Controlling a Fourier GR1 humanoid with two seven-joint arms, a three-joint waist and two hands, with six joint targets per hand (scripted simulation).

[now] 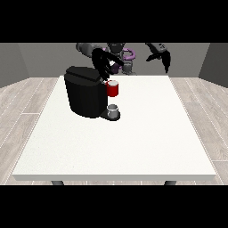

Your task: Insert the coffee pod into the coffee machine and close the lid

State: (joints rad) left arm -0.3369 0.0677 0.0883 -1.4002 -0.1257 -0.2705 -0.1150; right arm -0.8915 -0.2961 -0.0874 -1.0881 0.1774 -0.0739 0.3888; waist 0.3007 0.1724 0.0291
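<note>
Two hands are in view. The hand at the view's left (pixel 103 66) hangs over the top of the coffee machine (pixel 83 92), just above a red thing at the machine (pixel 112 89); whether its fingers grasp anything cannot be told. The hand at the view's right (pixel 160 54) is raised well apart, fingers relaxed, carrying nothing. A grey thing (pixel 113 110) sits at the machine's base; it cannot be confirmed as the pod. Judged stage: insertion or lid closing under way, completion unverified. No brand, label or writing is legible.

Even, soft light; table (pixel 133 147) bright, shadows faint.
</note>
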